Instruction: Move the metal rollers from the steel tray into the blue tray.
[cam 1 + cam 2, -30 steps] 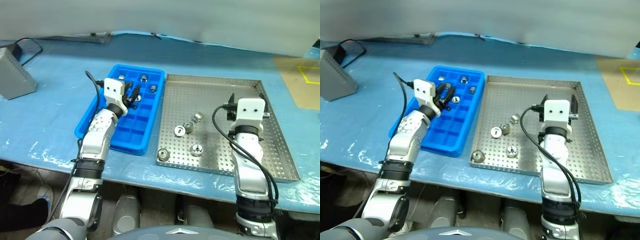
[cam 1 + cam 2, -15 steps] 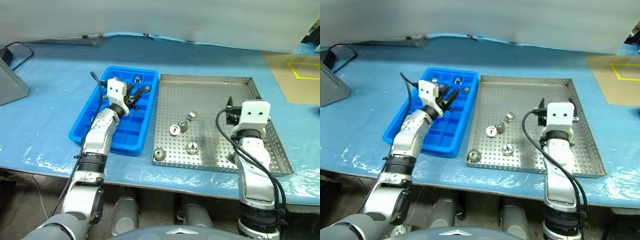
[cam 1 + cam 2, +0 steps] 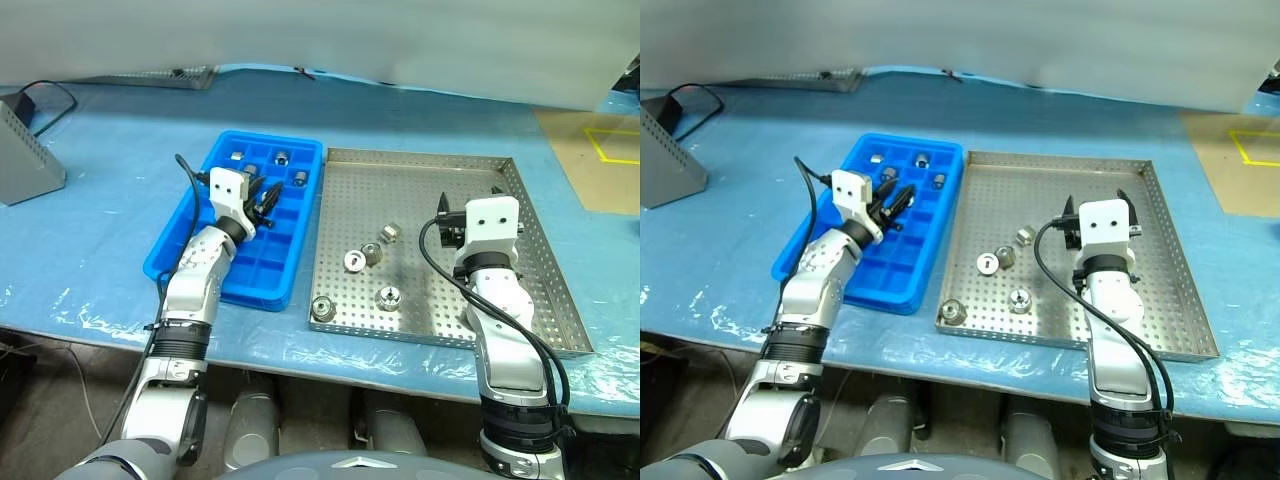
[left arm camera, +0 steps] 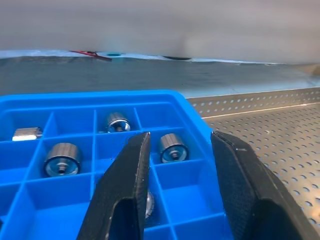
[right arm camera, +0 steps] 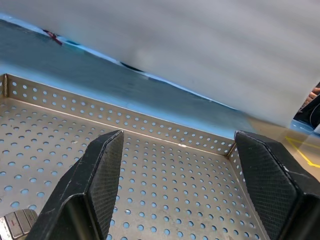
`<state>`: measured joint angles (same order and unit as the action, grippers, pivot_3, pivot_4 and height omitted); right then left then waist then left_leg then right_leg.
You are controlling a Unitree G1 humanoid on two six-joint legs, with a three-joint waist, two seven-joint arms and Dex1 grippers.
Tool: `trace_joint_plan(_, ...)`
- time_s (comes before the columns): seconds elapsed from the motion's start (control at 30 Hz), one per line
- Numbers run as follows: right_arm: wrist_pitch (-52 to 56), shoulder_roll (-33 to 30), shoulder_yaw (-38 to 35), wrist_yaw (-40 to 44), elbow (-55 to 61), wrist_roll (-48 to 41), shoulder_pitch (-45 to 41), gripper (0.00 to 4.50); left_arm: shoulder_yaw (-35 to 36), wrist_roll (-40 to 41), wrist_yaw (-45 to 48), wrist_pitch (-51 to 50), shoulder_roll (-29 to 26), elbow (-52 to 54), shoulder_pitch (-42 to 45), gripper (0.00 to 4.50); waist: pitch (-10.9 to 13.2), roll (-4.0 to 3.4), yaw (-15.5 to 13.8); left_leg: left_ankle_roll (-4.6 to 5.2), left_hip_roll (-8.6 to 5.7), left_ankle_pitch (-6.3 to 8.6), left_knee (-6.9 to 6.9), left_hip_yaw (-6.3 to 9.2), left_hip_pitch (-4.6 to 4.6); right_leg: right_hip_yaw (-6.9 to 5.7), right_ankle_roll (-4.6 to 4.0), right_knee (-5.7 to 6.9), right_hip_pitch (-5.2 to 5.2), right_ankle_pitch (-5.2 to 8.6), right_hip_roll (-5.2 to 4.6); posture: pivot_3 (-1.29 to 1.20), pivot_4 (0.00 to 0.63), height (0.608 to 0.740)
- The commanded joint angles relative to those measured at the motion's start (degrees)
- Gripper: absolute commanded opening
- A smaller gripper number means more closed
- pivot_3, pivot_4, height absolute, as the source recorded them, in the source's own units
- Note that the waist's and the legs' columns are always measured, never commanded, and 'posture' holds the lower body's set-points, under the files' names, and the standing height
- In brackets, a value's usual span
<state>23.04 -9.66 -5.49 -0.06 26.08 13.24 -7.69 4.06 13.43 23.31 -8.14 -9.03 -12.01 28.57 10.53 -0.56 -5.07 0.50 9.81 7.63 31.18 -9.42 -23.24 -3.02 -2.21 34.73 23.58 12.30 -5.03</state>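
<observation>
Five metal rollers sat loose on the steel tray, all in its left half: a pair touching near the middle, one just behind them at, one nearer the front at, one against the front-left corner at. Right half of the tray floor was bare perforated sheet, so room to move there. Low raised walls all round.

Blue tray sat just left of the steel tray, long sides nearly touching, both on a blue-covered table. Rollers already in its far compartments: wrist view showed them at, a sideways one at, and one partly hidden behind a finger at. Near rows of the grid looked empty.

Rollers were short shiny silver cylinders with a dark centre hole, each filling only part of one compartment.

Left gripper hovered over the far part of the blue tray, fingers apart with nothing between them. Right gripper was above the right half of the steel tray, fingers spread wide, nothing gripped, far wall and far-right corner ahead of it.

Grey box stood at the table's left edge, well apart from both trays.
</observation>
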Motion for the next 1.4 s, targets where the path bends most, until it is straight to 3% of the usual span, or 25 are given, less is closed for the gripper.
trace_joint_plan(0.03,-0.2,0.1,-0.1,-0.1,3.3,0.0,0.1,3.67,0.2,0.5,0.2,0.3,-0.2,1.3,1.2,2.02,0.0,0.0,0.0,0.0,-0.01,0.0,0.0,0.0,0.01,0.0,0.01,0.0,-0.01,0.0,0.0,0.05,0.15,0.74)
trace_joint_plan(0.27,-0.1,-0.7,-0.7,0.0,3.7,0.1,-0.5,3.67,-0.2,2.0,3.3,-1.0,-0.6,-0.5,4.0,2.02,0.0,0.0,-0.2,0.0,-0.02,0.0,0.01,0.0,0.0,0.0,0.0,-0.01,-0.01,0.0,-0.01,0.02,0.15,0.74)
trace_joint_plan(0.4,1.0,-3.8,-0.6,6.5,5.2,-4.2,-2.2,3.67,-3.2,8.6,13.8,-13.5,-2.5,2.1,11.5,2.02,0.0,0.01,-0.4,0.0,-0.02,0.0,0.02,0.0,-0.02,0.0,-0.01,0.02,0.0,-0.01,-0.01,0.02,0.15,0.74)
trace_joint_plan(0.5,3.0,-7.3,0.2,13.7,5.8,-8.8,-2.9,3.67,-6.0,9.1,22.6,-15.8,-5.0,-1.7,18.2,2.02,0.0,0.01,-0.4,0.0,-0.02,0.0,0.08,0.0,-0.01,0.0,-0.01,0.06,-0.03,-0.01,-0.02,0.01,0.15,0.74)
trace_joint_plan(0.7,10.7,-18.8,-0.8,29.8,12.4,-19.6,0.7,3.67,-17.0,6.1,47.0,-13.3,-8.6,-10.6,27.7,2.02,0.0,-0.03,-0.4,0.14,-0.04,0.07,0.04,-0.04,0.13,0.0,-0.03,-0.09,-0.25,-0.01,-0.02,-0.04,0.15,0.74)
trace_joint_plan(0.9,15.4,-27.0,-7.6,35.8,17.4,-26.4,5.1,3.67,-24.9,-2.0,56.9,-4.4,-7.6,-20.4,32.0,2.02,0.0,-0.02,-0.4,0.23,-0.02,0.13,0.15,-0.07,0.1,0.0,-0.02,-0.11,-0.3,0.0,-0.04,-0.12,0.15,0.74)
trace_joint_plan(1.13,17.6,-26.3,-11.0,32.3,22.6,-26.7,12.6,3.67,-30.8,-10.4,59.3,-2.3,-5.0,-29.1,32.3,2.02,0.0,-0.02,-0.1,0.23,-0.01,0.12,0.15,-0.11,0.2,-0.01,0.02,-0.14,-0.38,0.02,-0.05,-0.2,0.15,0.74)
trace_joint_plan(1.4,18.8,-25.9,-6.9,29.7,27.5,-26.1,19.2,3.67,-33.2,-20.0,53.2,4.6,0.4,-43.8,35.7,2.02,0.0,0.02,0.5,0.26,-0.04,0.15,0.15,-0.11,0.2,-0.04,0.42,-0.28,-0.47,0.24,-0.07,-0.26,0.15,0.74)
